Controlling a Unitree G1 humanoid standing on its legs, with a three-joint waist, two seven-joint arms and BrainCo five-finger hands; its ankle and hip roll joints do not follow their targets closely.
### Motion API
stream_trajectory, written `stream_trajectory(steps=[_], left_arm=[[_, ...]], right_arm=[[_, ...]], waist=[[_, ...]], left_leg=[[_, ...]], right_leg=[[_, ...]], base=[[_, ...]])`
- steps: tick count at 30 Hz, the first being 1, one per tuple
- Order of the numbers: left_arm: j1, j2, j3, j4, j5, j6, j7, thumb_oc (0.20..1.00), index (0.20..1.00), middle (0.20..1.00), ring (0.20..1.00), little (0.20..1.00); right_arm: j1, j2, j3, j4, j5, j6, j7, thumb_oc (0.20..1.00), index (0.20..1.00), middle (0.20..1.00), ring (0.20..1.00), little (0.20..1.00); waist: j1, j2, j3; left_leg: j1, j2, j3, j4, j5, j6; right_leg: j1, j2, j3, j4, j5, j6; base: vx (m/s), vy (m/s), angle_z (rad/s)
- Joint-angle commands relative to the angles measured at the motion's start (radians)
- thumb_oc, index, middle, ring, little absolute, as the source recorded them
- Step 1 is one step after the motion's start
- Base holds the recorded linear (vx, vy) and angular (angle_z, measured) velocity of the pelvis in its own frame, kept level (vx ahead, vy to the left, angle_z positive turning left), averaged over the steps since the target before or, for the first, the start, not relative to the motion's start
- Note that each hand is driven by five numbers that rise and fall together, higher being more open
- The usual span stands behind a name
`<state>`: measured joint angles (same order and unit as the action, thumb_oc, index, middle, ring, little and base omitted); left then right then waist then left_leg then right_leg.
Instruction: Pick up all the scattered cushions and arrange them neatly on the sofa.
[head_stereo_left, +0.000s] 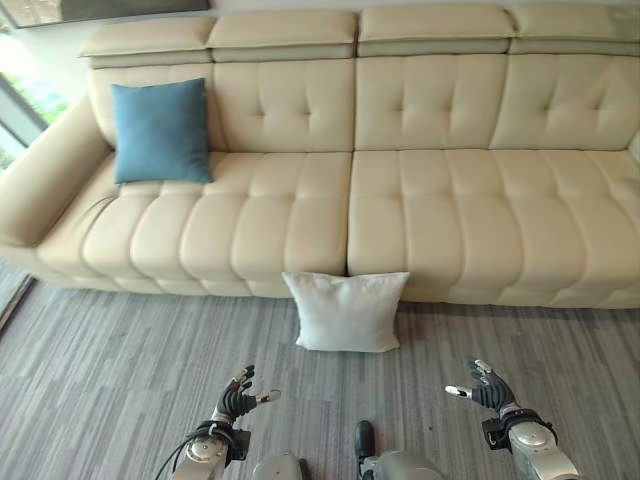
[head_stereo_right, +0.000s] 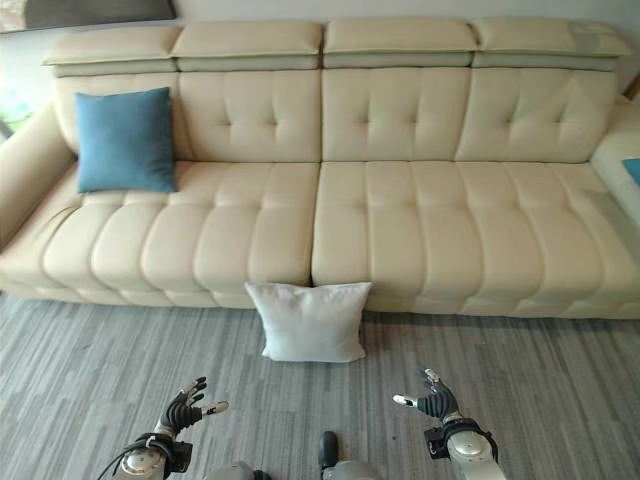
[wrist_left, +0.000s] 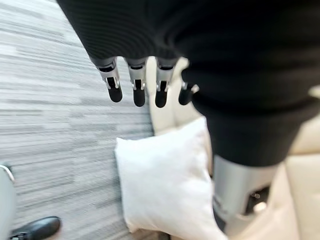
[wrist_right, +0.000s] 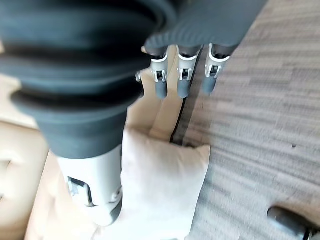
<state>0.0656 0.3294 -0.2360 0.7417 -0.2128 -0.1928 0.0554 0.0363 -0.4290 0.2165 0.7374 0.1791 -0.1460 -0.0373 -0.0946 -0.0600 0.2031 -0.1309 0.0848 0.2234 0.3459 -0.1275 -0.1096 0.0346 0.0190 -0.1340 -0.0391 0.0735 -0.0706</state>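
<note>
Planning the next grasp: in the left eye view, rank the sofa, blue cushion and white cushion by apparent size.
1. Sofa, by far the largest.
2 and 3. White cushion and blue cushion look about alike; the white one, on the floor, is nearer the camera, so no ranking.

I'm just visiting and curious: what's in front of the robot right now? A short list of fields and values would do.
sofa: cream sofa spanning the view
blue cushion: blue cushion upright on the seat near the sofa's left end, leaning on the backrest
white cushion: white cushion on the grey floor, propped against the sofa's front, near the middle
left hand: left hand open, holding nothing, short of the white cushion
right hand: right hand open, holding nothing, short of it too
left to do: white cushion not yet picked up
</note>
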Motion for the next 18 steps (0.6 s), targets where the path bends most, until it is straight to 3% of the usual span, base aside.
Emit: stream_trajectory(steps=[1, 4, 6, 12, 16, 18], left_arm=[[0.013, 0.03, -0.022, -0.033, 0.041, -0.031, -0.003, 1.0, 1.0, 1.0, 1.0, 1.0], [0.014, 0.033, -0.018, -0.019, 0.039, -0.027, 0.003, 1.0, 1.0, 1.0, 1.0, 1.0], [0.014, 0.031, -0.014, -0.003, 0.041, -0.025, 0.002, 1.0, 1.0, 1.0, 1.0, 1.0], [0.011, 0.035, -0.007, 0.005, 0.047, -0.026, 0.006, 1.0, 1.0, 1.0, 1.0, 1.0], [-0.013, 0.054, 0.0, -0.006, 0.049, -0.023, 0.017, 1.0, 1.0, 1.0, 1.0, 1.0], [-0.016, 0.059, 0.001, -0.011, 0.047, -0.024, 0.017, 1.0, 1.0, 1.0, 1.0, 1.0]], right_arm=[[0.023, -0.033, -0.022, -0.013, 0.019, -0.02, -0.01, 1.0, 1.0, 1.0, 1.0, 1.0], [0.019, -0.025, -0.012, -0.009, 0.013, -0.018, -0.013, 1.0, 1.0, 1.0, 1.0, 1.0], [0.022, -0.019, -0.015, -0.006, 0.015, -0.019, -0.012, 1.0, 1.0, 1.0, 1.0, 1.0], [0.01, 0.005, -0.003, -0.005, 0.003, -0.016, -0.003, 1.0, 1.0, 1.0, 1.0, 1.0], [-0.028, 0.017, 0.018, -0.028, -0.005, -0.014, 0.005, 1.0, 1.0, 1.0, 1.0, 1.0], [-0.033, 0.02, 0.023, -0.035, -0.006, -0.014, 0.006, 1.0, 1.0, 1.0, 1.0, 1.0]], waist=[[0.034, 0.0, -0.001], [0.053, 0.001, 0.0], [0.053, -0.001, -0.006], [0.058, -0.011, -0.038], [0.059, -0.009, -0.021], [0.06, -0.008, -0.015]], left_leg=[[0.005, -0.023, -0.022, -0.137, 0.092, 0.03], [-0.019, -0.023, -0.069, -0.209, 0.152, 0.021], [-0.002, -0.03, -0.066, -0.226, 0.152, 0.026], [0.039, -0.077, -0.046, -0.233, 0.095, 0.08], [0.07, -0.094, -0.028, -0.229, 0.053, 0.125], [0.079, -0.097, -0.025, -0.228, 0.046, 0.133]], right_leg=[[-0.008, -0.065, 0.002, 0.09, -0.157, 0.125], [0.029, -0.047, 0.026, 0.097, -0.182, 0.126], [0.043, -0.043, 0.033, 0.109, -0.194, 0.131], [0.035, -0.077, 0.077, 0.203, -0.204, 0.173], [-0.082, -0.116, 0.083, 0.413, -0.121, 0.235], [-0.096, -0.125, 0.076, 0.445, -0.109, 0.242]], base=[[0.28, 0.03, -0.23], [0.24, 0.059, -0.28], [0.24, 0.119, -0.29], [0.21, 0.182, -0.23], [0.1, 0.142, -0.26], [0.1, 0.08, -0.07]])
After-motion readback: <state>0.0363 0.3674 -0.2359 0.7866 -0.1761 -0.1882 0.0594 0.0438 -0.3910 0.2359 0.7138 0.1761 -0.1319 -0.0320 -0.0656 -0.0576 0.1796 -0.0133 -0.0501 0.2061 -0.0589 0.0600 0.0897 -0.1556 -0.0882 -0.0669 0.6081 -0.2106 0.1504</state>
